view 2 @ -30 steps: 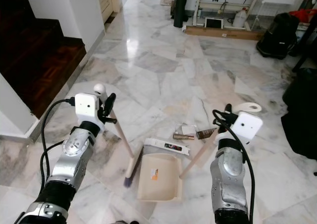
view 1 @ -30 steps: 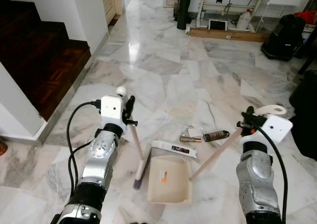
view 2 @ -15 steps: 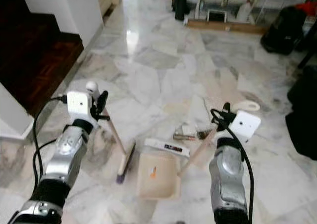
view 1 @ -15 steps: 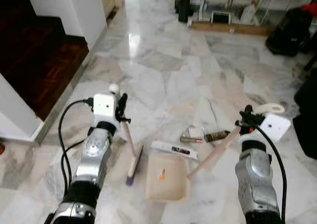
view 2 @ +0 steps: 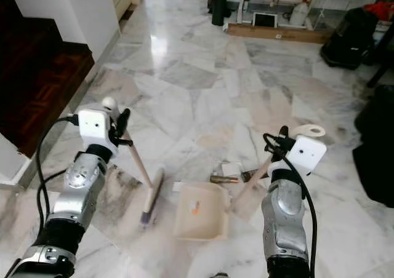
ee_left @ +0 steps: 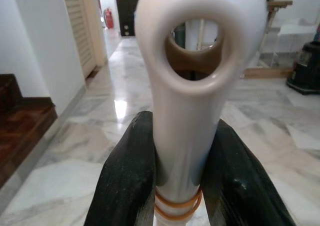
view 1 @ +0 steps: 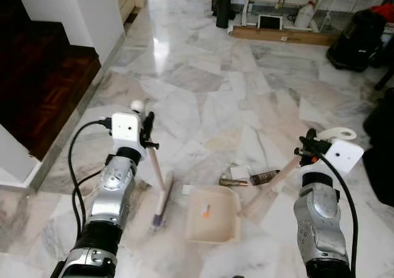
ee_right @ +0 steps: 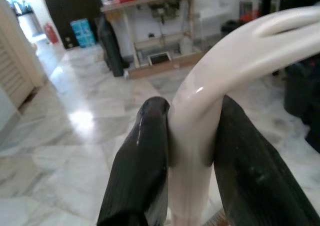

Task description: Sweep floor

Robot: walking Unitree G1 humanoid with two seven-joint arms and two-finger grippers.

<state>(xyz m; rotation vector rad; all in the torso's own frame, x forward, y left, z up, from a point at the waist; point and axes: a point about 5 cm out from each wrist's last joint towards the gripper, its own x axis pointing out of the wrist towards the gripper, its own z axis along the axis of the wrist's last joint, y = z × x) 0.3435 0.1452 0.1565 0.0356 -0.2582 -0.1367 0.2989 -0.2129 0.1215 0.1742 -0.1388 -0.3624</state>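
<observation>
Broom [view 1: 161, 195] head blurred, apparently just beside dustpan [view 1: 211, 214] on floor [view 1: 203, 99].

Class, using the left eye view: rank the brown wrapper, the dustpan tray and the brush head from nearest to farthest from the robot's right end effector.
From the right end effector, which grips the dustpan handle:
1. Brown wrapper, on the floor just below and to its left.
2. Dustpan tray, further left and lower, in the middle of the floor.
3. Brush head, farthest, beyond the tray on the left arm's side.
</observation>
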